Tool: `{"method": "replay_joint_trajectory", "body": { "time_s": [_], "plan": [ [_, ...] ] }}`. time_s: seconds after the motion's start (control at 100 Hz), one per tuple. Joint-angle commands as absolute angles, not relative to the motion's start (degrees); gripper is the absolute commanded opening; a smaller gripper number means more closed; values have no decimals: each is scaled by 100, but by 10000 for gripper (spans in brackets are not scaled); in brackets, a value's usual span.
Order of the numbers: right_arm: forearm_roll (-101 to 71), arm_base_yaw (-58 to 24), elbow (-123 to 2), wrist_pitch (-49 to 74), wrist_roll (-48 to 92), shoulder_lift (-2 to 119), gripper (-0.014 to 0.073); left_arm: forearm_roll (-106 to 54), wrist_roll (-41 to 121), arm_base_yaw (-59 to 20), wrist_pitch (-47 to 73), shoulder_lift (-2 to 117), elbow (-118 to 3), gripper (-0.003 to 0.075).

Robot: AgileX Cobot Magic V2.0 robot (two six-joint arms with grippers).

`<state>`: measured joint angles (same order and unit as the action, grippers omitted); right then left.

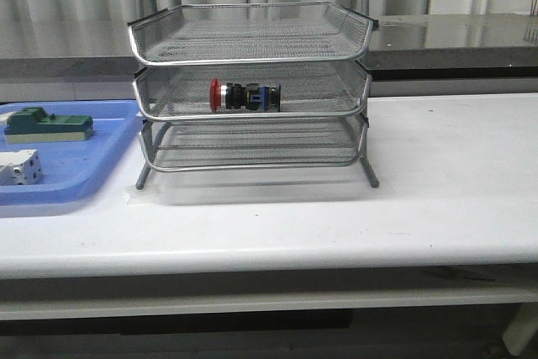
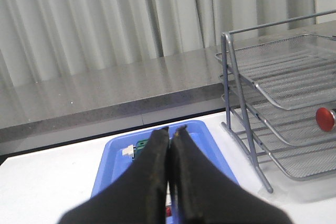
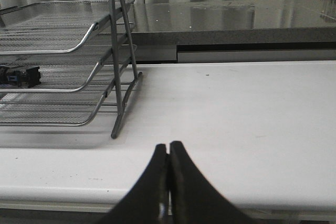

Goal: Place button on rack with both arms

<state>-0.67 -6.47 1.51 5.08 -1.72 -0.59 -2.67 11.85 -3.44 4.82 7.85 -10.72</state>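
Pale curtains hang behind a grey counter, and in front of it a white table [image 1: 437, 199] carries the things. Near the middle of the table stands the rack [image 1: 252, 39], three mesh tiers on a metal frame with legs. The button [image 1: 245, 96] lies on its side in the middle tier, near that tier's front edge, its red cap pointing toward the robot's left and its blue end toward the right. To the left of the rack a blue tray [image 1: 92, 170] sits on the table just beside the rack's leg; in it lie a green block [image 1: 48, 125] and a white block [image 1: 18, 167], apart from each other. Neither arm shows in the front view. In its wrist view, the left gripper [image 2: 170, 129] is clenched with its fingers pressed together and nothing between them, over the blue tray. The right gripper [image 3: 169, 145] is likewise clenched and empty, over bare table to the right of the rack.
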Motion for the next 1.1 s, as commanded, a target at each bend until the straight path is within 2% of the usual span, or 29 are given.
{"method": "replay_joint_trajectory", "body": {
  "time_s": [0.0, 0.53, 1.09],
  "plan": [
    [0, -604, 63, 34, -171, -164, -57, 258, 450, -323, 54, 849, -1087, -20],
    [0, -604, 63, 34, -171, -164, -57, 326, -312, -79, -280, -230, 268, -20],
    [0, -604, 63, 34, -171, -164, -57, 326, -322, 53, -274, -230, 269, -20]
  ]
}}
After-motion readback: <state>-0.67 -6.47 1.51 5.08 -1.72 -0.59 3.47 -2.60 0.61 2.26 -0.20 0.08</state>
